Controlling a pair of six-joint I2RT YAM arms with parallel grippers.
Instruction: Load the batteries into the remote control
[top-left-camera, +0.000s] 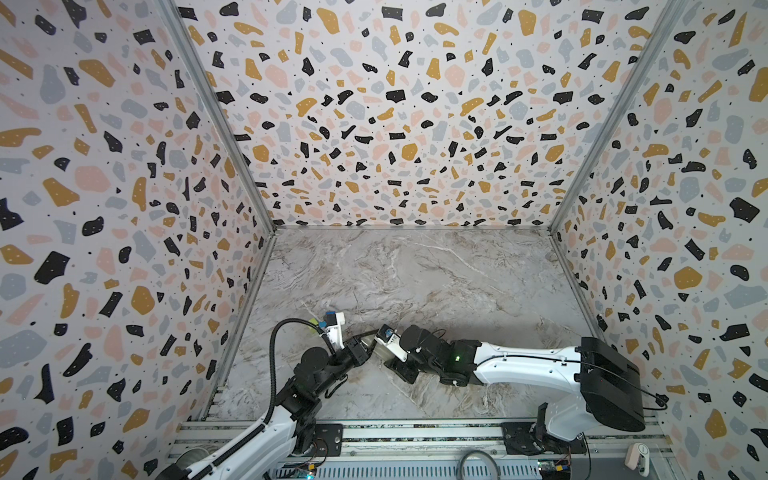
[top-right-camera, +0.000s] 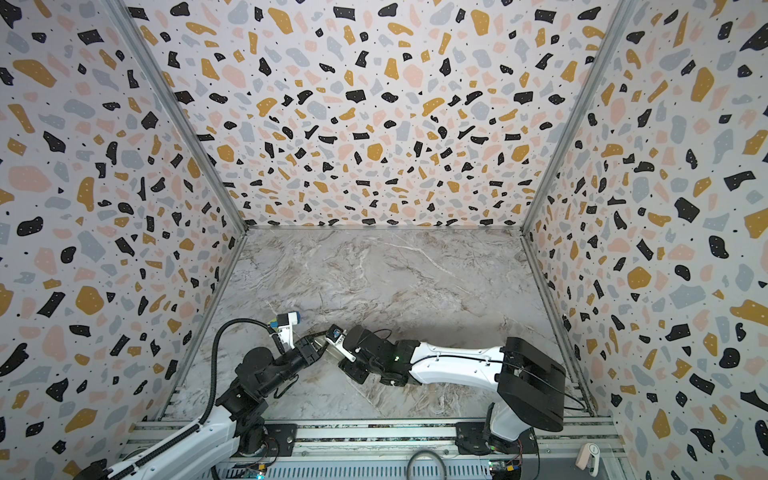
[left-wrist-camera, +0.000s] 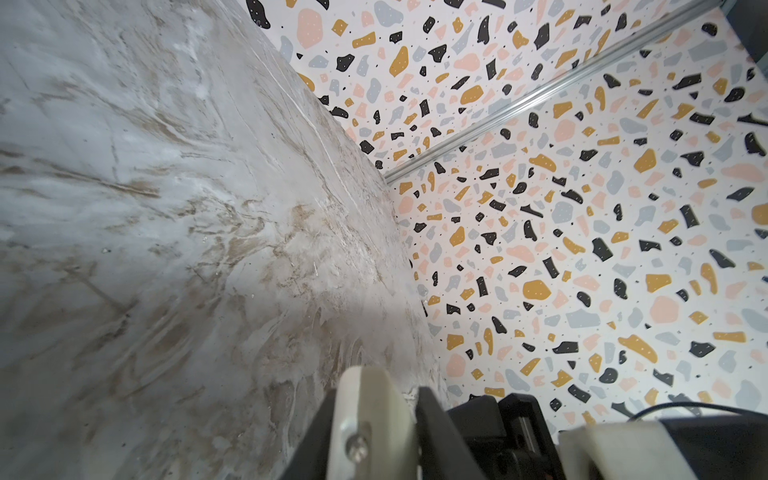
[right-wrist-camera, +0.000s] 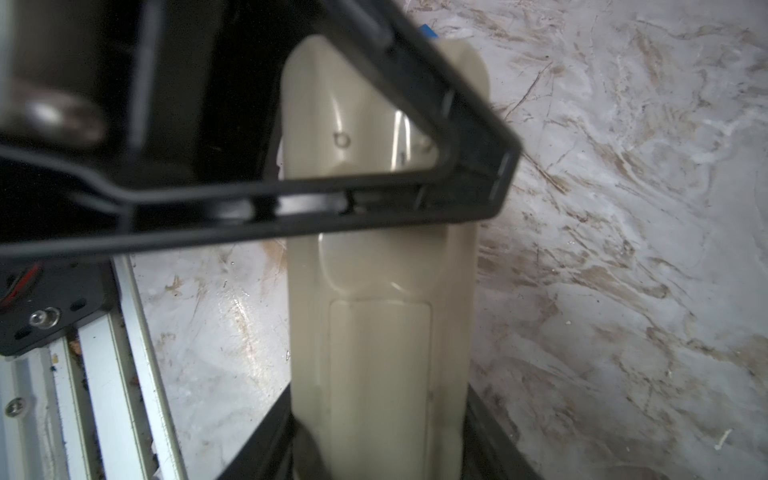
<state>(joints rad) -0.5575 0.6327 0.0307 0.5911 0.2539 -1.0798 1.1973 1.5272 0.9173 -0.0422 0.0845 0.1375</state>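
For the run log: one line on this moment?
right jaws: gripping remote control | left jaws: over its back, grip unclear | batteries: unseen

Enclosed robot test cell (a lab rig), terrazzo-print walls (top-left-camera: 374, 124), marble-look tabletop (top-left-camera: 415, 282), aluminium mounting rail (top-left-camera: 415, 432) along the front

both top views: overhead, near side, sharing worktop (top-left-camera: 415, 270) | left wrist: low, facing walls (left-wrist-camera: 582, 249) | right wrist: close on remote control (right-wrist-camera: 378, 353)
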